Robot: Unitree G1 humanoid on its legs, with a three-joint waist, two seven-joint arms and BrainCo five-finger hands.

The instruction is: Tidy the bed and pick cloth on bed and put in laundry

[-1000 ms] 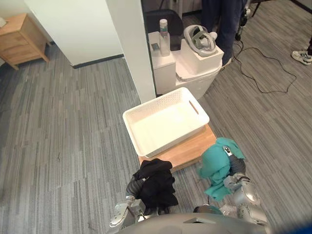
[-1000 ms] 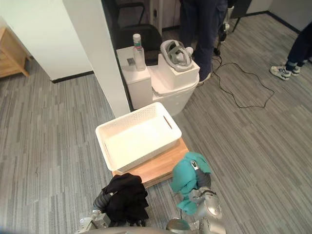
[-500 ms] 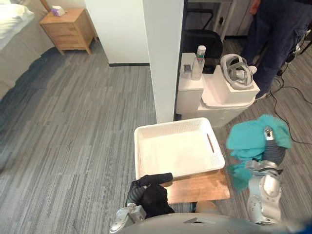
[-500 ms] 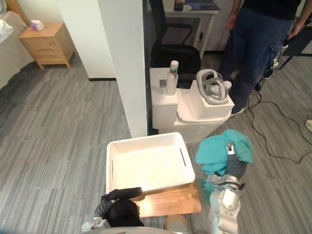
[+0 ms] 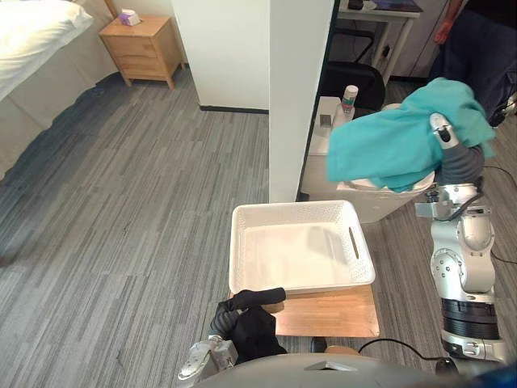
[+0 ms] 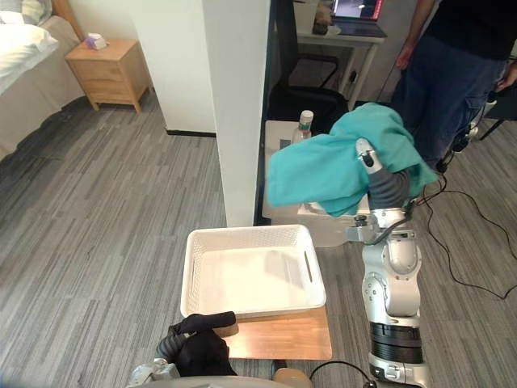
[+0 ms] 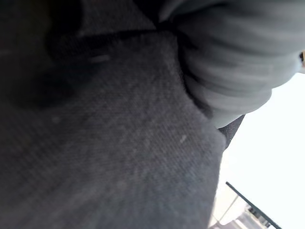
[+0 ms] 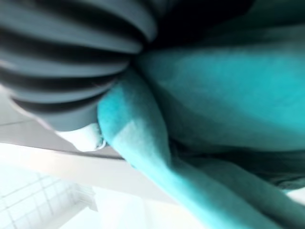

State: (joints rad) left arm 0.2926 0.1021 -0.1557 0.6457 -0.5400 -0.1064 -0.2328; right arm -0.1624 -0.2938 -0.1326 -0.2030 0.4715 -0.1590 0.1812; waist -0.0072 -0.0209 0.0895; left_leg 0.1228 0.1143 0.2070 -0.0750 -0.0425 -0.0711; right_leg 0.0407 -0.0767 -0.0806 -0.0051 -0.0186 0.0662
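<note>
Grey plank floor (image 5: 121, 226) of a bedroom, seen from above. A white pillar (image 5: 299, 89) stands at centre. The bed (image 5: 32, 40) and a nightstand (image 5: 144, 44) lie far off on my left.

Just before the pillar, a white basket (image 5: 295, 207) sits empty on a wooden board (image 5: 331, 314). Behind it on my right is a white cabinet (image 5: 380, 206) with a bottle (image 5: 349, 95) on top. A dark chair (image 5: 355, 81), a desk (image 6: 355, 24) and a standing person (image 6: 460, 73) close that side.

My right hand (image 5: 441, 129) is high above the cabinet, beyond the basket's far right corner. The teal cloth (image 5: 396, 141) is draped over it, and the hand is closed, gripping it.

My left hand (image 5: 220, 318) is low at the basket's near rim, wrapped in the black cloth (image 5: 257, 327). It is nearly closed, gripping the cloth.

Open floor lies on my left. The pillar and cabinet block the way ahead.
</note>
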